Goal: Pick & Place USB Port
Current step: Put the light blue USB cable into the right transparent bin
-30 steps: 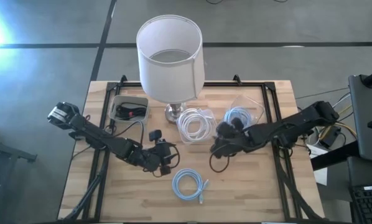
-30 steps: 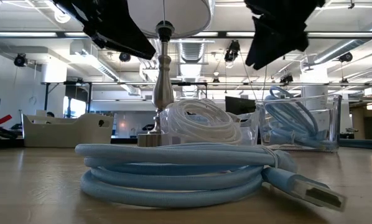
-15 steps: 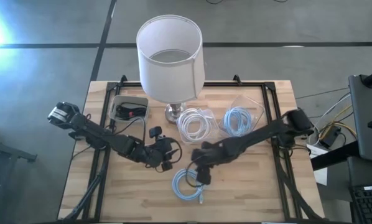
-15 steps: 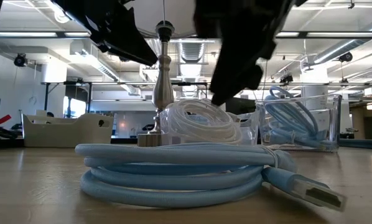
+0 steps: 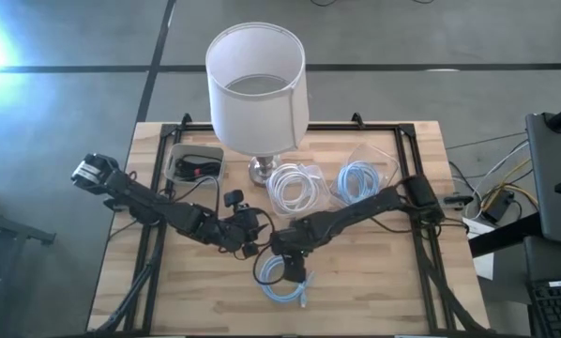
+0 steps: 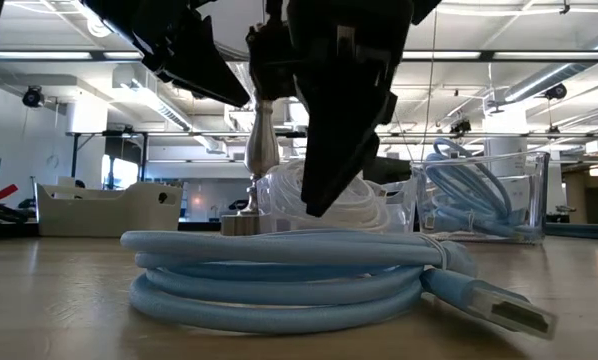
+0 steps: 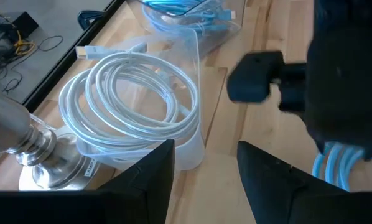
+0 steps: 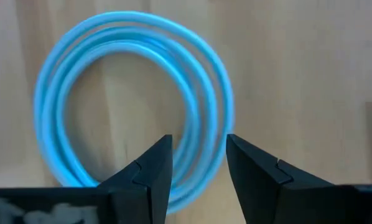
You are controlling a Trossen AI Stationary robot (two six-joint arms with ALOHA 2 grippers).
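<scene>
A light blue coiled USB cable (image 5: pixel 285 284) lies flat on the wooden table near its near edge; in the low view the cable (image 6: pixel 279 270) fills the foreground, its plug (image 6: pixel 509 312) on the board. My right gripper (image 5: pixel 287 261) hangs open just above the coil (image 8: pixel 218 87), with its fingers (image 8: pixel 150 171) pointing down over the ring's edge. My left gripper (image 5: pixel 249 235) is open too. It waits beside it to the left, looking toward the white cable coil (image 7: pixel 130 99).
A lamp (image 5: pixel 255 84) with a white shade stands at the far middle, its metal base (image 7: pixel 24 146) by the white coil's clear container (image 5: pixel 295 188). A second clear container (image 5: pixel 360 178) holds a blue cable. A white tray (image 5: pixel 196 164) sits far left.
My right arm has swung from beside the clear containers toward the table's left and near edge. It has come down over the light blue coil. The coil has stayed where it was, and my left arm has hardly moved.
</scene>
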